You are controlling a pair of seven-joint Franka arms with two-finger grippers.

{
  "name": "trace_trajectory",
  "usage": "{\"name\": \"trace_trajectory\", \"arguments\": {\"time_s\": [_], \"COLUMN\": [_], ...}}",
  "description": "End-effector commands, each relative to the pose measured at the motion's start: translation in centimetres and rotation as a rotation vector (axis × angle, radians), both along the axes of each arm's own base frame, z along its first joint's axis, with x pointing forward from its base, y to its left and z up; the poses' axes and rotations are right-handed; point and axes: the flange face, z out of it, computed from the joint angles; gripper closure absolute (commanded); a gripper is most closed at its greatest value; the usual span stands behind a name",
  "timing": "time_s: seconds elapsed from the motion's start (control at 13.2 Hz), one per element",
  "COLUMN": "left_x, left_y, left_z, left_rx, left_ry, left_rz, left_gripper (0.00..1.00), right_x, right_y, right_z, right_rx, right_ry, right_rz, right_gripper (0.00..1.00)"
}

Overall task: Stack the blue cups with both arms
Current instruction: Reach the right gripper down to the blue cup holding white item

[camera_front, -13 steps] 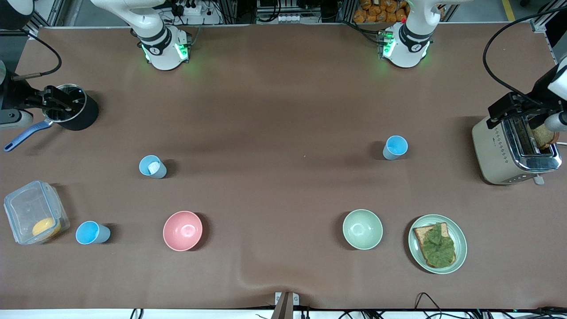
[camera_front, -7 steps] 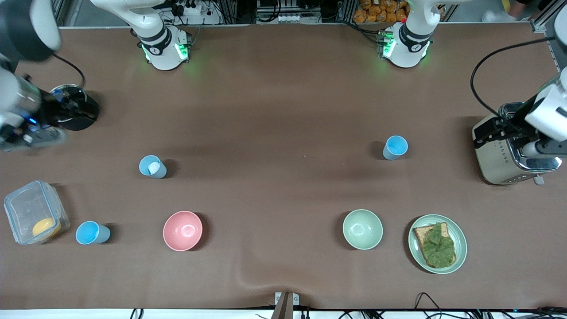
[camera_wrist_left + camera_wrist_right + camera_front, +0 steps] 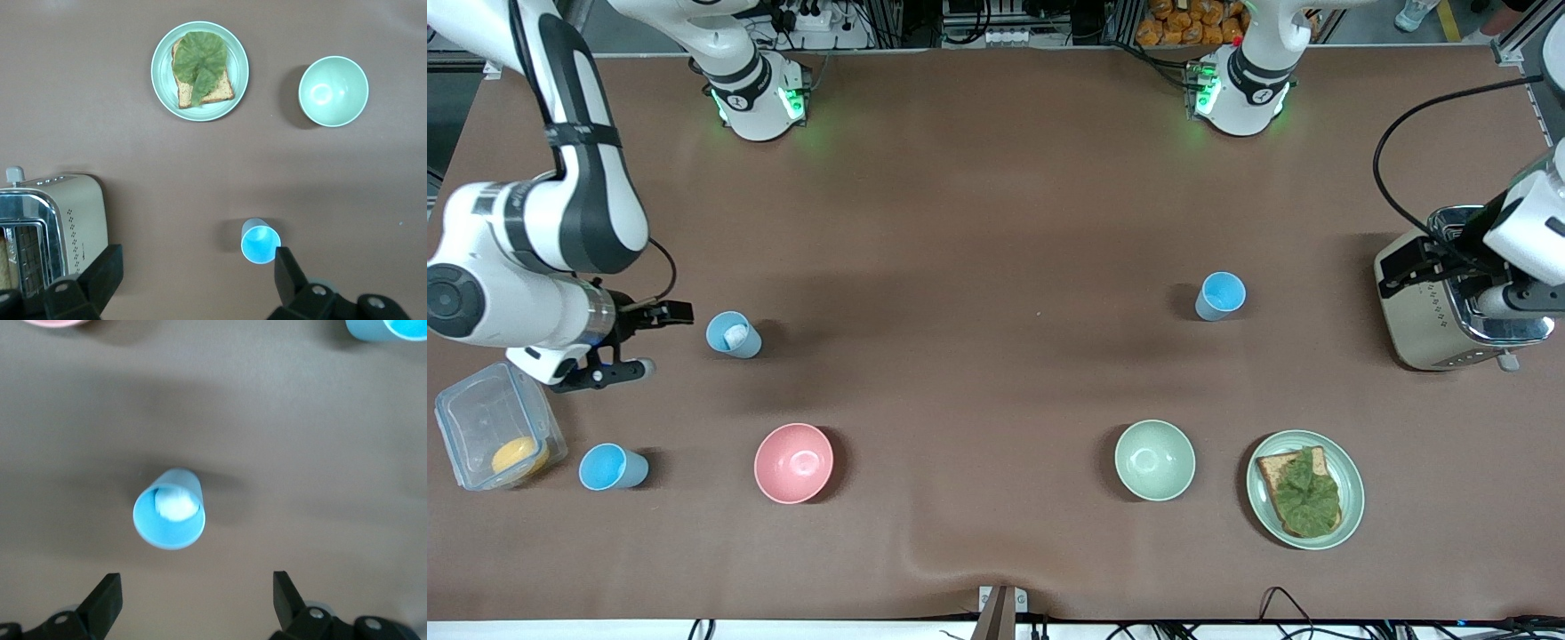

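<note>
Three blue cups stand upright and apart. One with a white patch inside (image 3: 734, 335) (image 3: 169, 513) is toward the right arm's end. A second (image 3: 612, 468) (image 3: 387, 328) stands nearer the front camera, beside a clear box. The third (image 3: 1220, 296) (image 3: 260, 240) is toward the left arm's end. My right gripper (image 3: 665, 338) (image 3: 193, 600) hangs open and empty over the table beside the white-patch cup. My left gripper (image 3: 1449, 283) (image 3: 193, 277) is open and empty, high over the toaster's edge.
A pink bowl (image 3: 793, 462) and a pale green bowl (image 3: 1154, 460) (image 3: 333, 90) sit toward the front camera. A plate with toast and lettuce (image 3: 1352, 484) (image 3: 160, 70) lies beside the green bowl. The toaster (image 3: 1432, 320) (image 3: 73, 220) and clear box (image 3: 480, 413) mark the table's two ends.
My right arm swung from the table's end, where a black pot stood, to beside the white-patch cup and now covers the pot. My left gripper shifted slightly over the toaster.
</note>
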Motion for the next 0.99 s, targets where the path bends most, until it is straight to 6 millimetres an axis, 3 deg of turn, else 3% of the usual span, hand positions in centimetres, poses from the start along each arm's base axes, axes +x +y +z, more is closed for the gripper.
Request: {"name": "trace_trajectory", "arguments": {"time_s": [0.0, 0.23, 0.3, 0.45, 0.53, 0.61, 0.76, 0.91], "left_x": [-2.7, -3.7, -3.7, -3.6, -3.6, -3.6, -3.6, -3.6], "left_y": [-0.3, -1.0, -0.9, -0.8, -0.8, -1.0, -1.3, -1.0], "left_z": [1.4, 1.2, 1.1, 0.9, 0.8, 0.9, 0.8, 0.8], "left_rx": [0.003, 0.005, 0.005, 0.005, 0.005, 0.005, 0.005, 0.005], "left_ry": [0.004, 0.012, 0.014, 0.023, 0.024, 0.023, 0.024, 0.024], "left_rz": [-0.002, -0.014, -0.01, -0.007, -0.008, -0.011, -0.016, -0.011], "left_gripper": [0.0, 0.0, 0.0, 0.0, 0.0, 0.0, 0.0, 0.0], "right_x": [-2.1, -4.2, -4.1, -3.9, -4.1, -4.1, -3.7, -2.9], "right_y": [0.1, 0.2, 0.1, 0.3, 0.4, 0.7, 1.0, 2.8], "right_z": [-3.4, -9.3, -10.5, -12.4, -13.1, -13.2, -12.6, -11.1], "right_rx": [0.012, 0.009, 0.008, 0.004, 0.004, 0.004, 0.004, 0.003], "right_ry": [-0.05, -0.109, -0.112, -0.118, -0.103, -0.098, -0.095, -0.062], "right_rz": [-0.016, -0.007, -0.004, 0.001, 0.005, 0.011, 0.013, 0.03], "right_gripper": [0.0, 0.0, 0.09, 0.56, 0.85, 1.0, 1.0, 1.0]}}
